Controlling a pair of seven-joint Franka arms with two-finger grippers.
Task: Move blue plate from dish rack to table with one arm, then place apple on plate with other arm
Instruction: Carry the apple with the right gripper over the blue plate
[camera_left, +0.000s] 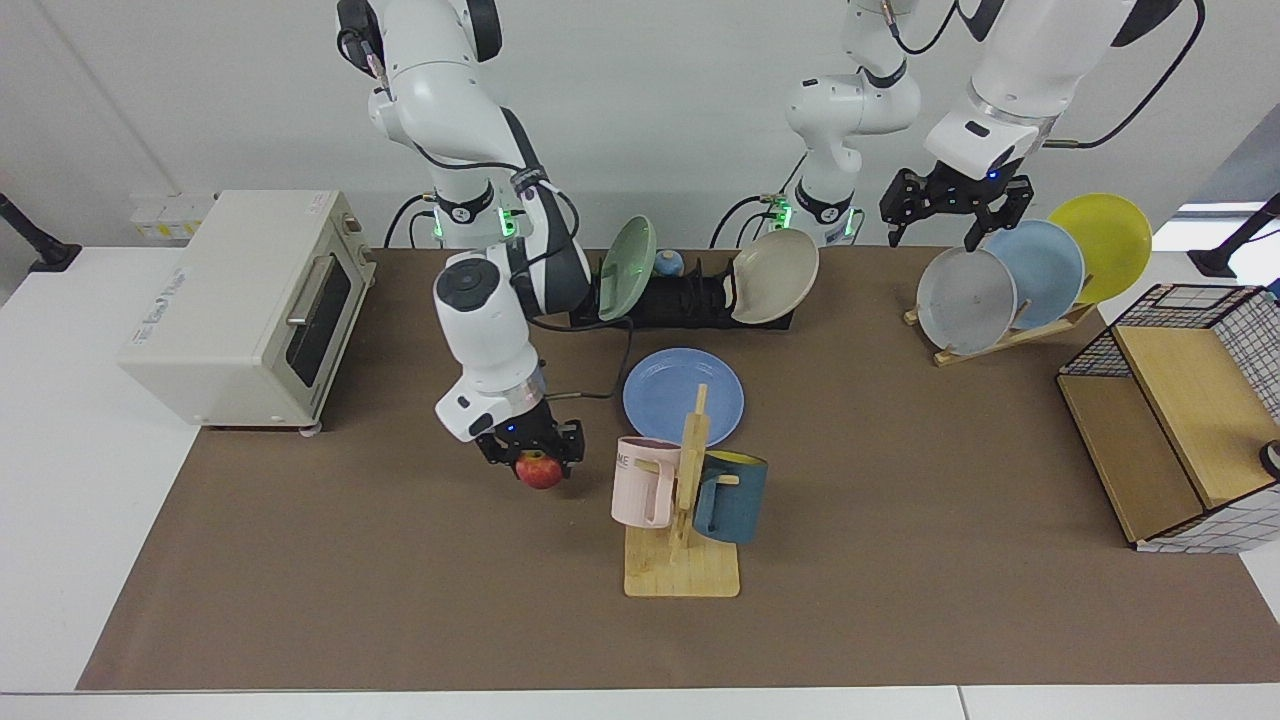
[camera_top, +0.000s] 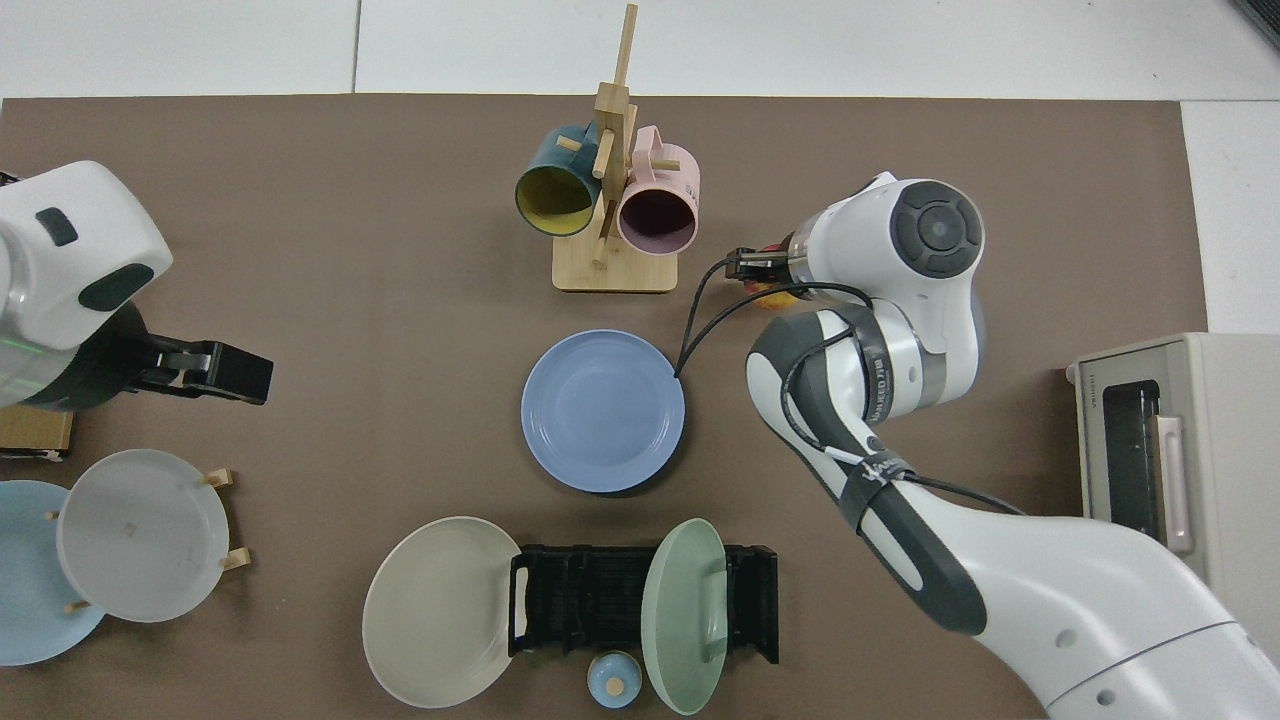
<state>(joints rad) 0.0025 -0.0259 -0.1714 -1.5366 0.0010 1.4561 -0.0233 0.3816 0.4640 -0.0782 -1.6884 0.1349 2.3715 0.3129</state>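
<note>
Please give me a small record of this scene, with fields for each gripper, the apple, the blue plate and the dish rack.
right gripper: shut on the apple, raised above the mat
apple: held, beside the pink mug, not yet over the plate
blue plate: flat on the mat, bare
dish rack: holds a green plate and a beige plate
left gripper: open, waiting above the wooden plate stand

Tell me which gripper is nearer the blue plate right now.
Right. The right gripper, shut on the apple, hangs just off the blue plate, on the toaster oven's side. The left gripper waits far off, above the wooden plate stand.
</note>
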